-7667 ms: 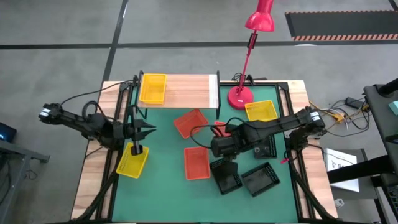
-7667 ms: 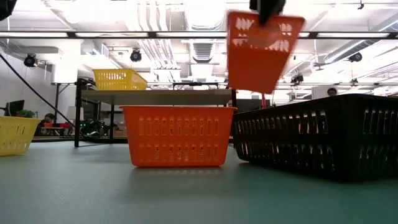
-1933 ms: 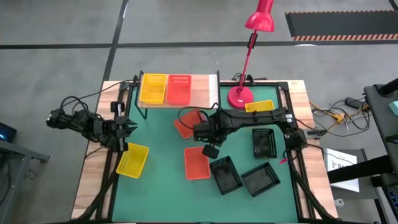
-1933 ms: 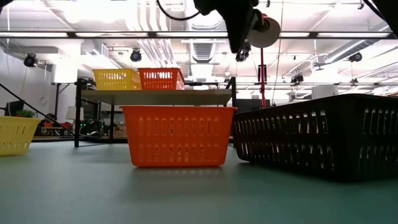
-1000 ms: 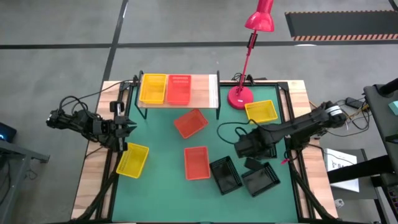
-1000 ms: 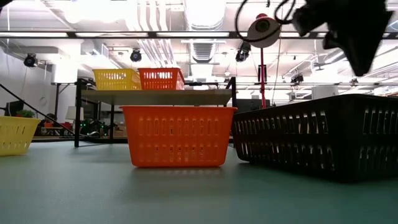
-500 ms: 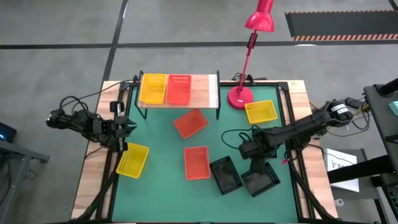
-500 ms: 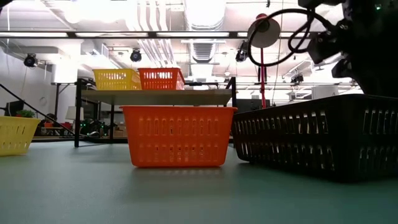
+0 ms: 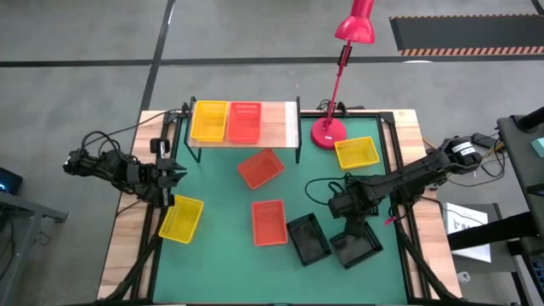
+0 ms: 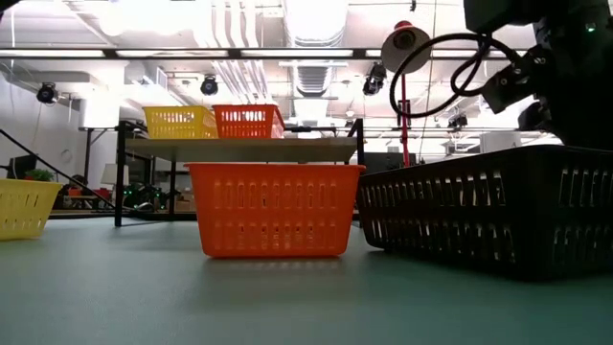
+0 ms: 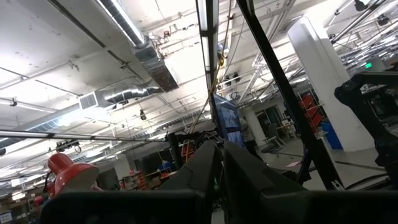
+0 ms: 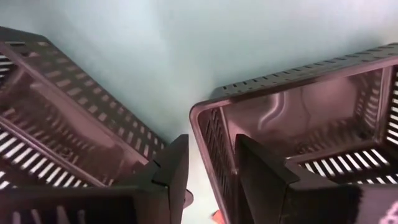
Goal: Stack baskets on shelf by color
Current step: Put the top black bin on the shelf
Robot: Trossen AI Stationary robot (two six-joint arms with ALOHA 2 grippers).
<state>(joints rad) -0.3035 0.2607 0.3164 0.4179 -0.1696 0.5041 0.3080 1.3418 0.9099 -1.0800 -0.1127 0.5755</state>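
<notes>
Right claw (image 12: 208,163) partly open, astride the short wall of a black basket (image 9: 356,246) on the green desk (image 9: 221,246). Farther, a yellow basket (image 9: 208,121) and a red basket (image 9: 245,122) on the shelf (image 9: 279,123). Left claw (image 9: 173,176) closed, empty.

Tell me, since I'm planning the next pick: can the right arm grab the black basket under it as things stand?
Probably yes. The right gripper is open, its fingers straddling the near wall of the black basket; the wall lies between them.
</notes>
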